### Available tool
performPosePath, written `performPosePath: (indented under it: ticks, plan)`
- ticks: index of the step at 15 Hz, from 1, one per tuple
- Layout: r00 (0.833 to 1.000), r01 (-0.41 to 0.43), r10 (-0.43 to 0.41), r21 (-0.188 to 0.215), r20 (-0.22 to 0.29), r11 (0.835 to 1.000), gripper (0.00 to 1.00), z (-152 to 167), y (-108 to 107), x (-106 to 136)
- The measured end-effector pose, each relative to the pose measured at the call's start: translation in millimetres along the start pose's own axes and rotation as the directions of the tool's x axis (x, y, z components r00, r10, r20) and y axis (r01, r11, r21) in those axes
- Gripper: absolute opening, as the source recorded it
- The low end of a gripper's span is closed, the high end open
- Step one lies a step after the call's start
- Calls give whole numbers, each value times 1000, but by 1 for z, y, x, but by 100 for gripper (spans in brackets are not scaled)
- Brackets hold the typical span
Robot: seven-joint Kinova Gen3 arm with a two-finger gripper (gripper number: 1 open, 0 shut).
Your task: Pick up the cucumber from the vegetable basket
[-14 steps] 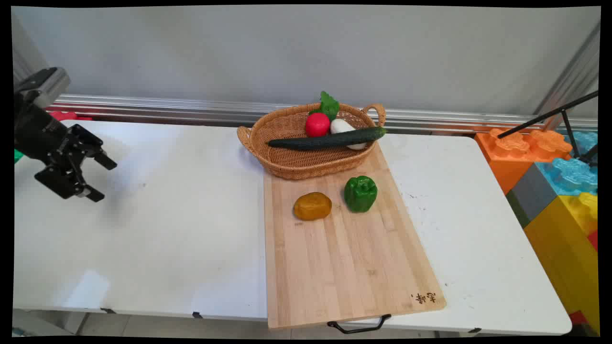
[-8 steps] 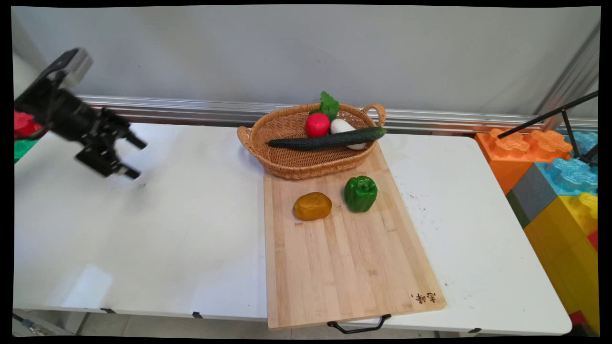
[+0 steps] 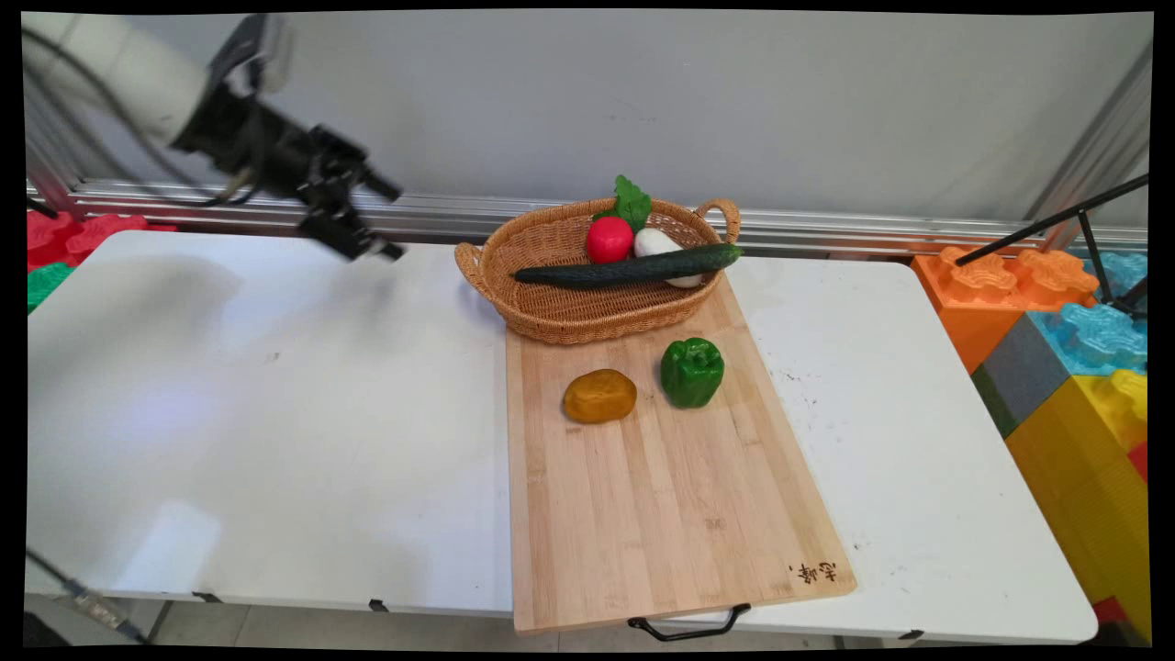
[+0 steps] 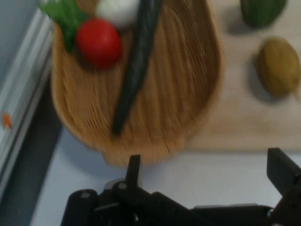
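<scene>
Main view shows the black two-finger gripper [image 3: 386, 220] raised above the far left part of the white table [image 3: 275, 413], its fingers spread apart and holding nothing, aimed toward the oval woven wicker basket [image 3: 569, 312] to its right. It is near the basket's left handle but clear of it. The basket sits on the far end of a pale wooden cutting board [image 3: 661, 496] and holds a long dark green cucumber [image 3: 633, 267] lying across it, with one tip poking over the right rim, a round red radish with green leaves [image 3: 609, 239] and a white rounded vegetable [image 3: 654, 242] behind the cucumber. On the board, just in front of the basket, lie a brownish-orange potato-shaped piece [image 3: 599, 396] and a green bell pepper [image 3: 692, 371], near each other but apart.

Hand view has the basket [image 4: 188, 94] close ahead of the open fingers, with the cucumber [image 4: 136, 66] running its length.

Judging from this, the risk is a low approach catching the handle or rim and shoving the light basket across the board, or tipping the overhanging cucumber out.
</scene>
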Motion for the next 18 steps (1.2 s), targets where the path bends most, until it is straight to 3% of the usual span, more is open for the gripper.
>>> performPosePath:
  ticks: [4, 9, 18]
  plan:
    - [998, -38, 40, 60, -47, 998, 100, 36, -10, 51]
    - [994, -90, 94, 60, -62, 994, 100, 91, -30, 91]
    - [986, -165, 166, 22, -29, 986, 100, 207, -53, 104]
